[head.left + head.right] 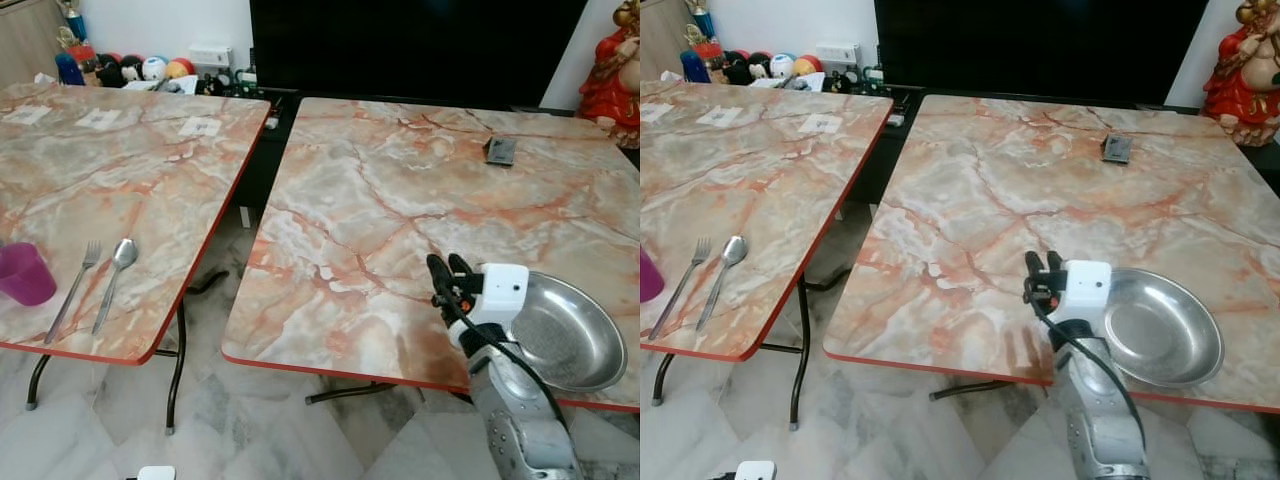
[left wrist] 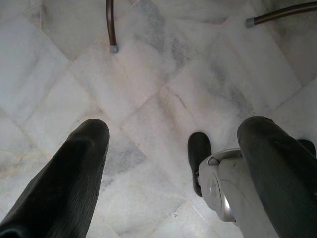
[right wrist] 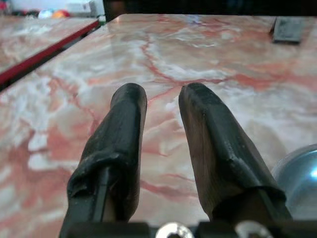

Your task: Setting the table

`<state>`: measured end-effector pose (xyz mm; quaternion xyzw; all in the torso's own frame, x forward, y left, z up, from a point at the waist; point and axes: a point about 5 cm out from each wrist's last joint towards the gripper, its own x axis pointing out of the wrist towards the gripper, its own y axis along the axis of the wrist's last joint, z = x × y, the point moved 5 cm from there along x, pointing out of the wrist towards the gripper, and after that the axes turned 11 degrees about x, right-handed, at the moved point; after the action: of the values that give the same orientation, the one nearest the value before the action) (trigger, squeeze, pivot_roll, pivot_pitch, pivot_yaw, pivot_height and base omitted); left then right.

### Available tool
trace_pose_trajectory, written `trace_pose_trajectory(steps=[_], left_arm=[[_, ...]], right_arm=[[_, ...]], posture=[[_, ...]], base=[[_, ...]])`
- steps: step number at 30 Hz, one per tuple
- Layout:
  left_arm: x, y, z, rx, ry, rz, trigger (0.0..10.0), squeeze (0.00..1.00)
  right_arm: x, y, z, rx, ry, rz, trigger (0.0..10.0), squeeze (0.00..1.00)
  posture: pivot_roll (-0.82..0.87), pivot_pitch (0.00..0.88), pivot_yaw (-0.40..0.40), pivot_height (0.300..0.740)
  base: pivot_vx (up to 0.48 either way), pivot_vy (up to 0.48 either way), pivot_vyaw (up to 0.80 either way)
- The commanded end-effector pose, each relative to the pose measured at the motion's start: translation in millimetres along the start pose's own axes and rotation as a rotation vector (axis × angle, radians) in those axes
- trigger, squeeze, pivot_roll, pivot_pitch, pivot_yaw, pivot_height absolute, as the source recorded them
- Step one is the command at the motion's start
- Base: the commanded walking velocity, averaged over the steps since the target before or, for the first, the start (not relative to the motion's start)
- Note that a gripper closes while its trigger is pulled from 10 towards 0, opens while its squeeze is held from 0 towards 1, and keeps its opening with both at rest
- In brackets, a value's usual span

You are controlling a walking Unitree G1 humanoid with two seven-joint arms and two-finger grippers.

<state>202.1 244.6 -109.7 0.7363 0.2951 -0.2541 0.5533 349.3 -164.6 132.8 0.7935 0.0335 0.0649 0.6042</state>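
Two marble-topped tables stand side by side with a gap between them. On the right table point(image 1: 400, 200) a steel bowl point(image 1: 565, 335) sits near the middle of the front edge. The right gripper point(image 1: 447, 268) hovers over that table just left of the bowl, holding nothing; its fingers point(image 3: 124, 144) stand slightly apart with a narrow gap between them. A small grey box-like thing point(image 1: 500, 151) stands far back on the same table.

On the left table point(image 1: 150, 160) a fork point(image 1: 75, 288) and a spoon point(image 1: 115, 280) lie side by side near the front edge, with a purple cup point(image 1: 22, 273) just left of the fork.

The left gripper point(image 2: 173, 144) hangs over the tiled floor point(image 2: 148, 84), its fingers spread wide and empty.
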Motion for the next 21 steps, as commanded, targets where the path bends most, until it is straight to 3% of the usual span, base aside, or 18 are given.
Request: trace_pose_trajectory(steps=[1,11,21], left_arm=[[-2.9,-9.2,3.3,0.008,-0.01,-0.023,10.0,0.0],[-3.5,-12.7,8.1,-0.017,-0.014,-0.04,10.0,0.0],[-2.0,-10.4,6.7,-0.026,-0.006,-0.045,10.0,0.0]], right_arm=[[-1.5,3.9,-6.2,-0.024,0.034,0.016,10.0,0.0],[-3.1,5.1,-16.4,-0.017,0.075,0.036,10.0,0.0],[-3.7,10.3,-17.1,-0.019,0.09,0.058,10.0,0.0]], posture=[[0.02,0.05,-0.014,0.74],[0.02,0.054,-0.02,0.74],[0.02,0.07,-0.026,0.74]], base=[[0.0,0.0,0.0],[0.0,0.0,0.0],[0.0,0.478,0.0]])
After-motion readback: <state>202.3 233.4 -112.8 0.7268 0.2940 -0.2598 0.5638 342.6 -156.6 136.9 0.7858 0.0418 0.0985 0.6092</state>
